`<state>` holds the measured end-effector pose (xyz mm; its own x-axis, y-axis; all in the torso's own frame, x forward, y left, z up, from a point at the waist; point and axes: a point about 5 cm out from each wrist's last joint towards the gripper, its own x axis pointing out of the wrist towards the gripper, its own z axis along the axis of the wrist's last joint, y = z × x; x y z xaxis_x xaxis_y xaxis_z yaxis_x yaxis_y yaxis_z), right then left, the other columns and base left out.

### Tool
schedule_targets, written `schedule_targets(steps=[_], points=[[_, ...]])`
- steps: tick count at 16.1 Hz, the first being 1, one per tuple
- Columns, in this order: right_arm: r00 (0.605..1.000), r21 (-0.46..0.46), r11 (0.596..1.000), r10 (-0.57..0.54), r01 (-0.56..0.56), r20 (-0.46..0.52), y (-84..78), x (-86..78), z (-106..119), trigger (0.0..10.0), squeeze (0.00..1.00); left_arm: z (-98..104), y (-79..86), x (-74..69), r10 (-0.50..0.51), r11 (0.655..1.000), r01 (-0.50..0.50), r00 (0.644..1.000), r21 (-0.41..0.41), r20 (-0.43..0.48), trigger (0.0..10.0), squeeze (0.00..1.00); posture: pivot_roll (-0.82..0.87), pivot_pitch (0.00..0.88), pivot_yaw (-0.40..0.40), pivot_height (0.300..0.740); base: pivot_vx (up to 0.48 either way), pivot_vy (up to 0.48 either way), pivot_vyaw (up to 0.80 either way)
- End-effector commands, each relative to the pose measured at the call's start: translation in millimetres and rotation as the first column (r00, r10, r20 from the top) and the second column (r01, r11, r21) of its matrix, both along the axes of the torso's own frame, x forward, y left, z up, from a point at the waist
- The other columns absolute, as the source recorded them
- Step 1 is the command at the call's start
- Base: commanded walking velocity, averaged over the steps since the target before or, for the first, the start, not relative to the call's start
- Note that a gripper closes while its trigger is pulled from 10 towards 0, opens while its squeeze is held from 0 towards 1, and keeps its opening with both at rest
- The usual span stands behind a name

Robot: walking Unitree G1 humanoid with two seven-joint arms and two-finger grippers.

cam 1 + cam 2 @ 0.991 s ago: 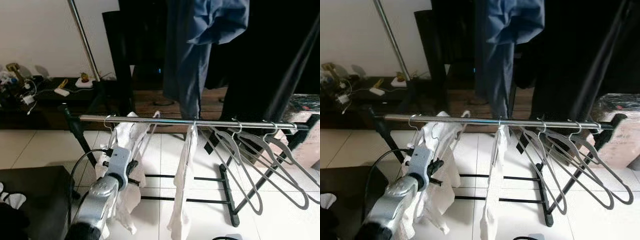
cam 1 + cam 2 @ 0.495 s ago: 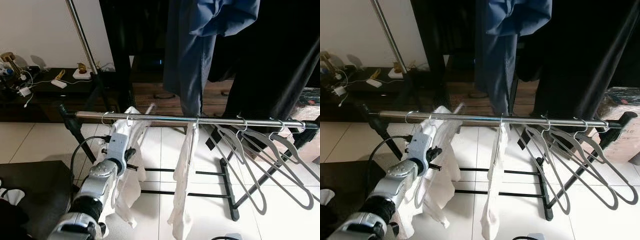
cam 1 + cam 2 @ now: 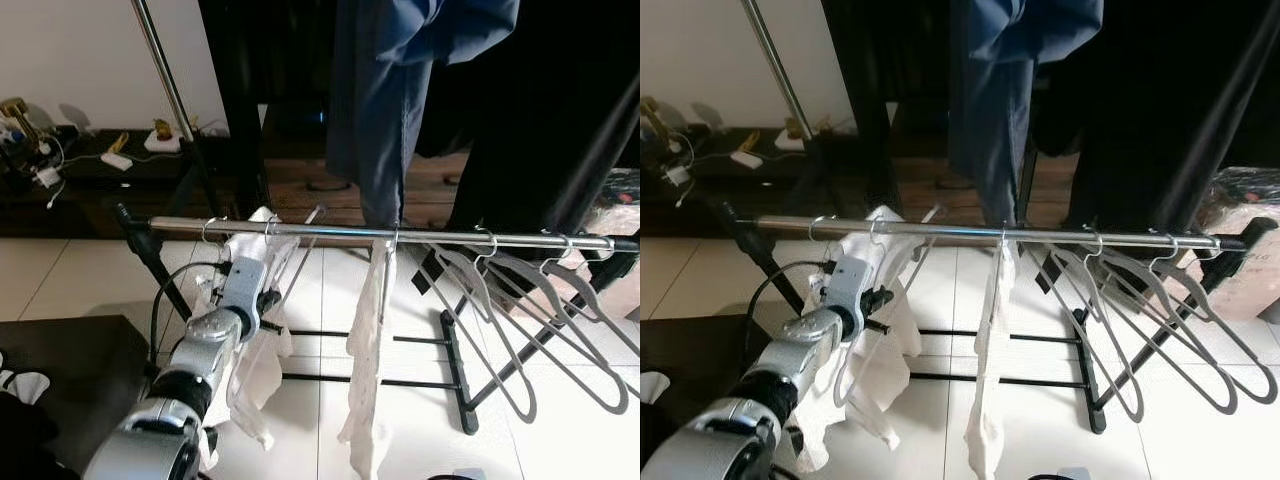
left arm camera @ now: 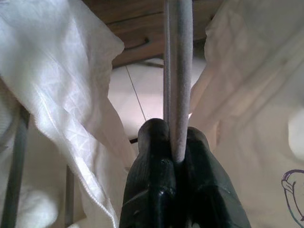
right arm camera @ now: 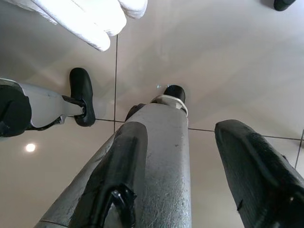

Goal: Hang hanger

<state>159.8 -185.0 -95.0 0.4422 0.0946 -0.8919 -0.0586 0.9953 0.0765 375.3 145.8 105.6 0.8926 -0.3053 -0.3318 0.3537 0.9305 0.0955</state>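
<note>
Three empty hangers (image 3: 520,320) on steel rail (image 3: 420,236) over white-tiled floor (image 3: 410,420).

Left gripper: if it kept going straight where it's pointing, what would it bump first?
Probably the white cloth hanging around it. The left gripper, fingers shut on the grey hanger, points between the folds toward the floor; depth is unclear.

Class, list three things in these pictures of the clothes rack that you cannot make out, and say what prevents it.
1. Left gripper clamps a grey hanger bar; the hanger's hook is cut off by the left wrist view's edge.
2. The hanger under the white garment is mostly covered by the cloth in the eye views.
3. Small items on the dark shelf are too small to identify.
</note>
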Motion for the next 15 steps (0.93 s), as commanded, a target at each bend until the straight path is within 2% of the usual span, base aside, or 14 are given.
schedule_targets(steps=[1,6,8,9,10,12,15], points=[[0.999,0.001,1.000,0.000,0.000,-0.045,0.0,-11.8,-5,10.0,0.00,-1,-2.5,1.1,-0.019,1.000,0.019,0.999,0.025,-0.031,10.0,0.00,0.06,0.204,-0.017,0.740,0.000,0.000,0.00],[0.999,0.003,1.000,-0.005,0.005,-0.043,0.9,-10.2,-4,10.0,0.00,-9,0.2,-1.0,0.025,1.000,-0.025,0.993,0.004,-0.116,10.0,0.00,0.06,0.197,-0.016,0.740,0.000,0.000,0.00],[0.999,0.004,1.000,-0.004,0.004,-0.041,1.2,-9.0,-4,10.0,0.00,-10,0.8,-1.5,0.031,0.999,-0.032,0.994,-0.003,-0.106,10.0,0.00,0.06,0.192,-0.016,0.740,0.000,0.000,0.00],[0.999,0.006,1.000,-0.004,0.004,-0.038,1.5,-7.9,-3,10.0,0.00,-8,1.3,-2.2,0.042,0.999,-0.043,0.996,-0.021,-0.073,10.0,0.77,0.07,0.189,-0.017,0.740,0.000,0.000,0.00],[0.999,0.006,1.000,-0.004,0.004,-0.037,1.7,-7.5,-3,10.0,0.00,-8,1.6,-2.6,0.051,0.998,-0.053,0.997,-0.039,-0.055,10.0,1.00,0.07,0.188,-0.017,0.740,0.000,0.000,0.00],[0.999,0.007,1.000,-0.009,0.009,-0.035,1.6,-6.7,-3,10.0,0.00,-5,1.7,-3.8,0.051,0.997,-0.052,0.999,-0.060,-0.018,10.0,1.00,0.07,0.186,-0.018,0.740,0.000,0.000,0.00],[1.000,0.008,1.000,-0.010,0.010,-0.029,1.7,-5.1,-2,10.0,0.00,1,2.3,-13.3,0.066,0.991,-0.058,0.996,-0.116,0.066,10.0,1.00,0.08,0.178,-0.019,0.740,0.000,0.000,0.00]])
